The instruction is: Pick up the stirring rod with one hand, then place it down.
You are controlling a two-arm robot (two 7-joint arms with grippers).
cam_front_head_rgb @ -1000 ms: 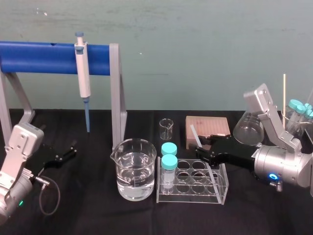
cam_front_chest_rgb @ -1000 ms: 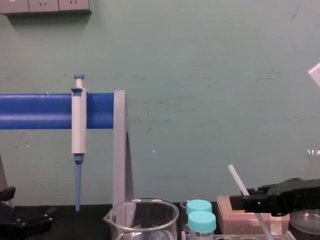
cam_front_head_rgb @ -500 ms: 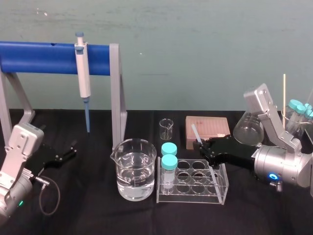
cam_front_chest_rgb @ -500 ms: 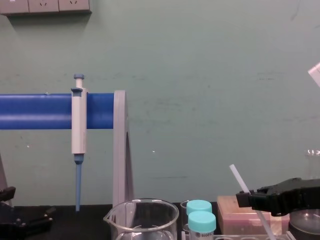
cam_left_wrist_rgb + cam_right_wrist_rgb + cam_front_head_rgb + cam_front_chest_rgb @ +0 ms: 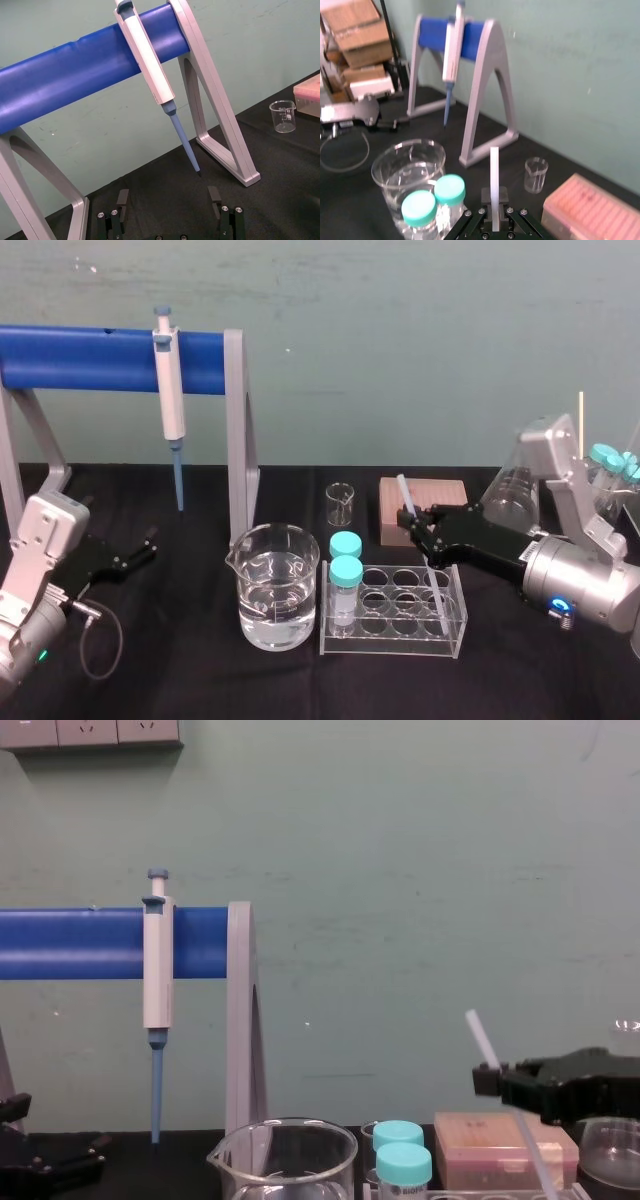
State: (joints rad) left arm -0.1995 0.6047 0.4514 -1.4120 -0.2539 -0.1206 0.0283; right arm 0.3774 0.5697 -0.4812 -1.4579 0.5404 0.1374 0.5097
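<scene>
The stirring rod point(image 5: 404, 495) is a thin translucent-white stick, tilted, with its upper end toward the back wall. My right gripper point(image 5: 410, 526) is shut on it near that upper end. The rod's lower part slants down over the clear tube rack point(image 5: 390, 642). In the right wrist view the rod point(image 5: 494, 172) stands up from between the black fingers point(image 5: 485, 216) of my right gripper point(image 5: 493, 220). The chest view has the rod point(image 5: 483, 1038) sticking out above and below the gripper point(image 5: 490, 1078). My left gripper point(image 5: 150, 540) rests at the far left, open and empty point(image 5: 168, 200).
A beaker of water point(image 5: 278, 585) stands left of the rack, which holds two teal-capped vials point(image 5: 346, 562). A small beaker point(image 5: 340, 502) and a pink tip box point(image 5: 432, 498) sit behind. A pipette point(image 5: 168, 390) hangs on the blue stand point(image 5: 80, 358). A flask point(image 5: 512, 498) stands at right.
My right gripper closed on the rod, then rose, lifting the rod with it. The left arm stayed still.
</scene>
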